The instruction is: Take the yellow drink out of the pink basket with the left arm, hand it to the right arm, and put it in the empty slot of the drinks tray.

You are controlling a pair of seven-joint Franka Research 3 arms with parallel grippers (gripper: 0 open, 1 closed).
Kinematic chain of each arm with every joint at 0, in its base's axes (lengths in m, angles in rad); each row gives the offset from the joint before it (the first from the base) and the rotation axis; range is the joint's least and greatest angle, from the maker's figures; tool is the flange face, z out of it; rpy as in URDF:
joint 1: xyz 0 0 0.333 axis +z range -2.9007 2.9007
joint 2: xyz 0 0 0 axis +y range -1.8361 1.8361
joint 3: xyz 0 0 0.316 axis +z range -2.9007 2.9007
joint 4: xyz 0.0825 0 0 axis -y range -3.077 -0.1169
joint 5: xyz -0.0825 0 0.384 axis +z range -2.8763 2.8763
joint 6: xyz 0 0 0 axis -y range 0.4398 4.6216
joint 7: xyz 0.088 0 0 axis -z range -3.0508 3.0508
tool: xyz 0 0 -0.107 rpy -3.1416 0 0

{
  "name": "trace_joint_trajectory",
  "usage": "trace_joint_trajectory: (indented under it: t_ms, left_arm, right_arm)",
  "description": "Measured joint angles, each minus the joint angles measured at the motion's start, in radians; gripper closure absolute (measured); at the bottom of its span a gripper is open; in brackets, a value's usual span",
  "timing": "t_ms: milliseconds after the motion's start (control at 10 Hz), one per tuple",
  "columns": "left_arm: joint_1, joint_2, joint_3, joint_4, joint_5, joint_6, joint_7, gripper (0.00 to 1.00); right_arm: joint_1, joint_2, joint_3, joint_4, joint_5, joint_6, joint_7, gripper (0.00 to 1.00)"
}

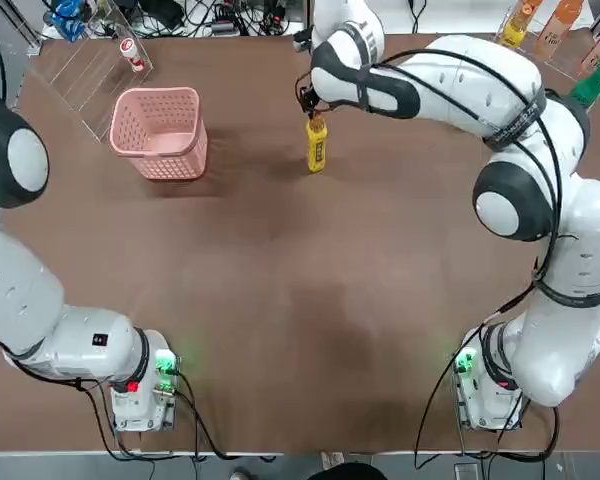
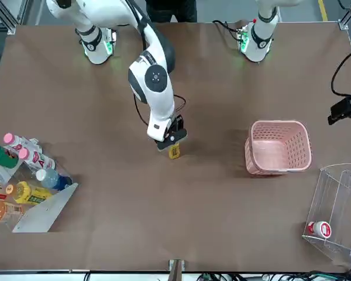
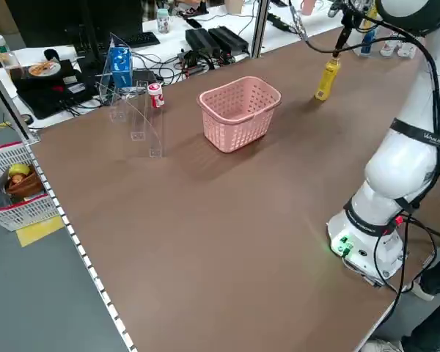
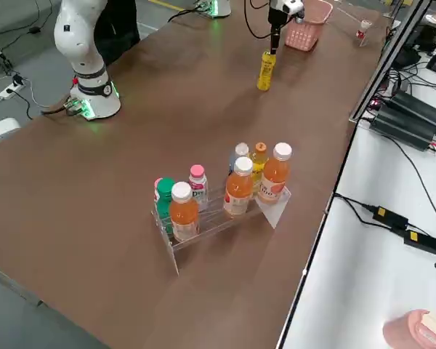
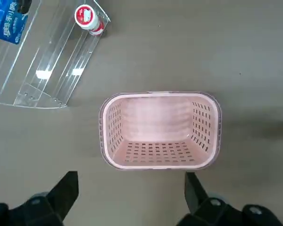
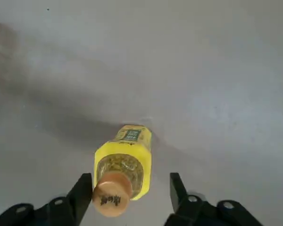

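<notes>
While the right gripper (image 6: 132,179) reaches over the far middle of the table, its jaws stand apart around the orange cap of the slim yellow plastic bottle (image 6: 125,162). One finger is near the cap and a gap shows on the other side, so it has no grip. The bottle is upright beneath that gripper, to the right of the pale-pink lattice-walled plastic basket (image 1: 160,133). At the left, the left gripper (image 5: 132,175) hangs high above the basket, jaws wide and holding nothing. The clear acrylic drinks rack (image 4: 218,218), at the far right, carries orange, yellow, green-capped and pink-capped bottles. Another clear acrylic rack (image 2: 333,208), at the far left, bears a small white-and-red bottle (image 5: 88,19).
</notes>
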Motion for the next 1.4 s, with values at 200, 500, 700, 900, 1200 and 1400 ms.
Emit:
trace_joint_trajectory:
  t_ms: [200, 500, 700, 900, 1200, 1400]
  left_arm:
    - [0.0, -0.043, 0.0, -0.001, 0.0, -0.011, 0.0, 0.0]
    - [-0.002, -0.066, 0.0, -0.005, 0.0, -0.013, 0.001, 0.0]
    - [-0.002, -0.071, -0.001, -0.008, 0.0, -0.033, 0.001, 0.0]
    - [-0.003, -0.074, -0.001, -0.009, 0.0, -0.036, 0.001, 0.0]
    - [-0.003, -0.074, -0.002, -0.01, 0.0, -0.036, 0.002, 0.0]
    - [-0.003, -0.078, -0.009, -0.01, 0.0, -0.036, 0.002, 0.0]
  right_arm:
    - [0.014, 0.007, 0.001, 0.0, -0.003, 0.0, 0.0, 0.28]
    - [0.022, 0.012, 0.0, 0.0, -0.006, 0.0, 0.001, 0.41]
    - [0.022, 0.012, 0.0, 0.0, -0.007, 0.0, 0.001, 0.61]
    - [0.022, 0.012, -0.002, 0.001, -0.01, 0.0, 0.001, 0.66]
    - [0.021, 0.01, -0.024, 0.009, -0.008, 0.001, 0.006, 0.66]
    - [0.017, -0.034, -0.062, 0.016, -0.007, -0.025, 0.006, 0.66]
